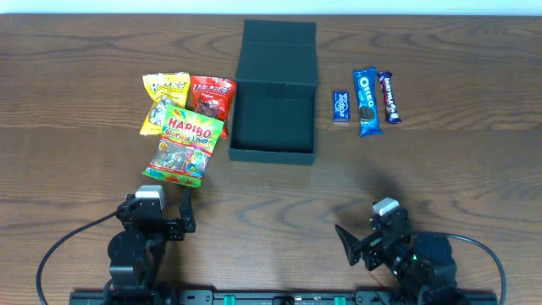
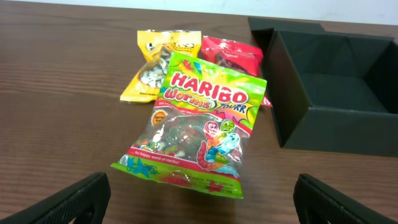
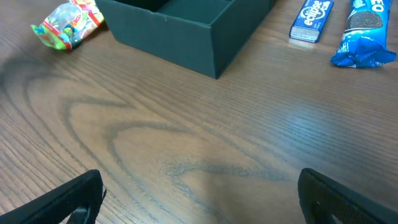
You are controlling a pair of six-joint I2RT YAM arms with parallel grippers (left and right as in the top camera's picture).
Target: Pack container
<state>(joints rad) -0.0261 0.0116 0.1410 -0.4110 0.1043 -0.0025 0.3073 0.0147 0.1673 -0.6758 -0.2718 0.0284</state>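
The dark teal-green container (image 1: 273, 154) stands open at the table's middle, its flap lid (image 1: 279, 51) folded back; it looks empty inside. It also shows in the left wrist view (image 2: 329, 124) and the right wrist view (image 3: 186, 37). Left of it lie a Haribo worms bag (image 1: 184, 144) (image 2: 199, 130), a yellow packet (image 1: 163, 100) (image 2: 152, 65) and a red packet (image 1: 212, 95) (image 2: 231, 53). Right of it lie a small blue bar (image 1: 340, 107) (image 3: 311, 18), an Oreo pack (image 1: 367, 102) (image 3: 364, 37) and a dark bar (image 1: 389, 96). My left gripper (image 1: 165, 212) (image 2: 202, 208) is open and empty just in front of the Haribo bag. My right gripper (image 1: 366, 241) (image 3: 202, 205) is open and empty over bare table.
The wooden table (image 1: 474, 169) stretches around the objects. Both arms sit at the near edge, with cables (image 1: 59, 246) trailing off beside them.
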